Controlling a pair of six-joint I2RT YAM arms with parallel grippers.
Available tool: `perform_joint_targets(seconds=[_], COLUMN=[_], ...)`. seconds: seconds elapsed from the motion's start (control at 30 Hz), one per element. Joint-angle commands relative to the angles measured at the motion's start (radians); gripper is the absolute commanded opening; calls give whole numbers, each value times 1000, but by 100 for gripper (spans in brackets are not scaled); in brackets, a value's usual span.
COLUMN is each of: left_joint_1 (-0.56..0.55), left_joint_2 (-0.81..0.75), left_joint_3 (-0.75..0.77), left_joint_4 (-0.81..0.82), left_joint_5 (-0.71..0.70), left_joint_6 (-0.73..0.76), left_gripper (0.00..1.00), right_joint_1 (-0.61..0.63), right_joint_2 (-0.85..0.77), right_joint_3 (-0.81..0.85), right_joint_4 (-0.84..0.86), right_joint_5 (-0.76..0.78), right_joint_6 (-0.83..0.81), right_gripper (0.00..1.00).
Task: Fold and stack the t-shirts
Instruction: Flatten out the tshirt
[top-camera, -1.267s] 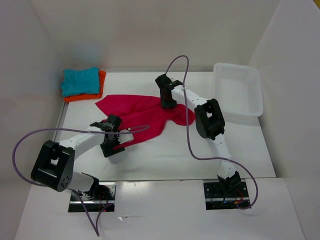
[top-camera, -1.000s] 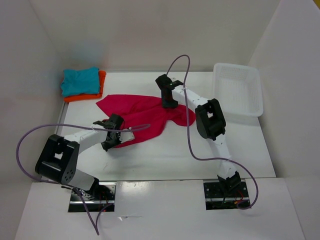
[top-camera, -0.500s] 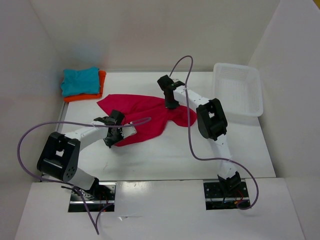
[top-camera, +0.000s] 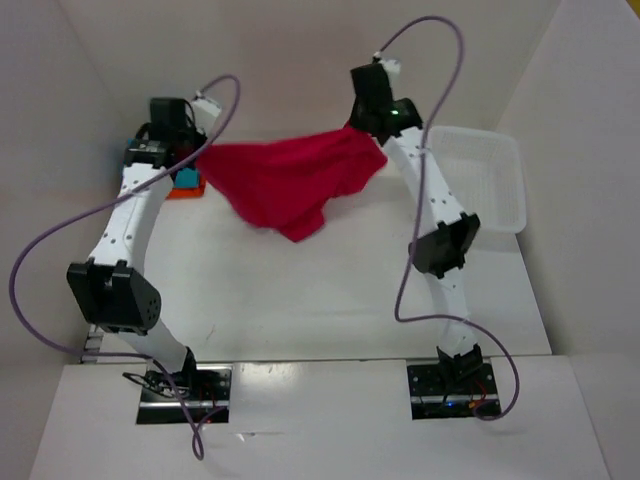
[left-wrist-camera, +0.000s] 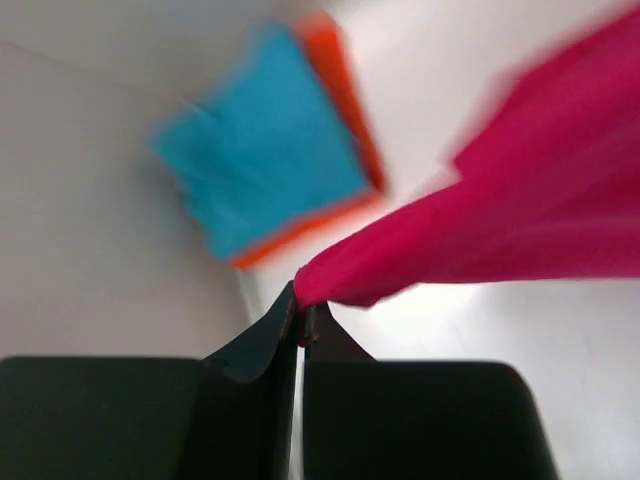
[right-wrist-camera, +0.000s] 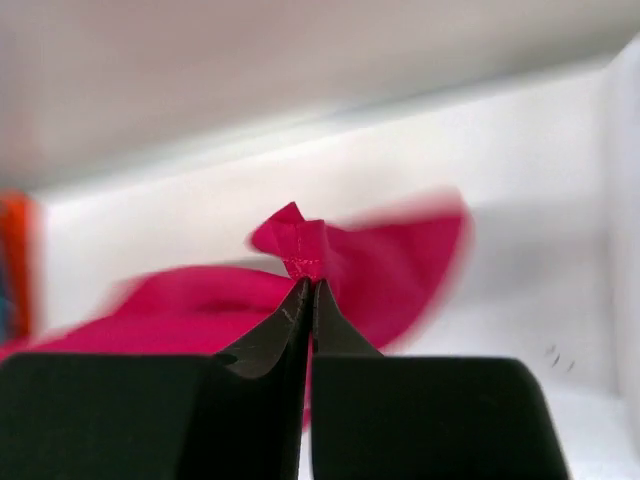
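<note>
**Pink-red shirt hangs between two clamped grippers**

Both arms reach high over the far half of the table. The left gripper (left-wrist-camera: 300, 312) has its fingers pressed together on a bunched corner of the pink-red t-shirt (top-camera: 285, 185). The right gripper (right-wrist-camera: 306, 287) is pinched tight on another corner, with a small hemmed tuft poking out just past its fingertips. The shirt is slung from one pair of fingers to the other as a sagging sheet. Its lowest fold droops roughly midway between them. Whether that fold touches the table cannot be told.

Past the left fingers, down on the surface, the teal t-shirt (left-wrist-camera: 265, 150) lies folded on top of the orange t-shirt (left-wrist-camera: 342, 95), with orange edges showing along two sides. That stack sits in the corner of the table, close to the wall. From above, the left wrist and the hanging cloth cover most of it, leaving only slivers in sight.

Out to the side of the right fingers, away from the left arm, a white mesh basket (top-camera: 500, 205) stands at the table's edge, apart from the cloth. A purple cable (top-camera: 50, 245) loops wide from the left arm, and another arcs above the right wrist.

The table (top-camera: 330, 295) is smooth and white, and plain white walls (top-camera: 280, 60) close it in on three sides. Both wrist views are blurred.
</note>
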Motion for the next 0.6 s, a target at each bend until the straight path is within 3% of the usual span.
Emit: perform_joint_targets(seconds=[0.0, 0.03, 0.1, 0.2, 0.3, 0.37, 0.47, 0.57], left_joint_1=[69, 69, 80, 80, 69, 32, 3, 3], left_joint_2=[-22, -12, -1, -21, -68, -120, -177, -188], left_joint_3=[274, 373, 434, 376, 228, 22, -231, -398], left_joint_4=[-2, -2, -30, -44, -44, -10, 14, 1], left_joint_5=[49, 68, 97, 117, 115, 56, -18, -38], left_joint_6=[-74, -74, -54, 2, 77, 168, 239, 260], left_gripper=[0, 0, 0, 0, 0, 0, 0, 0], right_joint_1=[-73, -73, -73, -73, -47, -25, 16, 16], right_joint_2=[-151, -178, -218, -289, -350, -431, -610, -711], right_joint_3=[177, 202, 178, 74, -91, -217, -669, -951], right_joint_4=[-54, -68, -68, -119, -156, -125, 40, 91], right_joint_5=[66, 66, 102, 131, 148, 174, 187, 110], right_joint_6=[-11, -11, -11, 0, 12, 38, 67, 150], right_gripper=[0, 0, 0, 0, 0, 0, 0, 0])
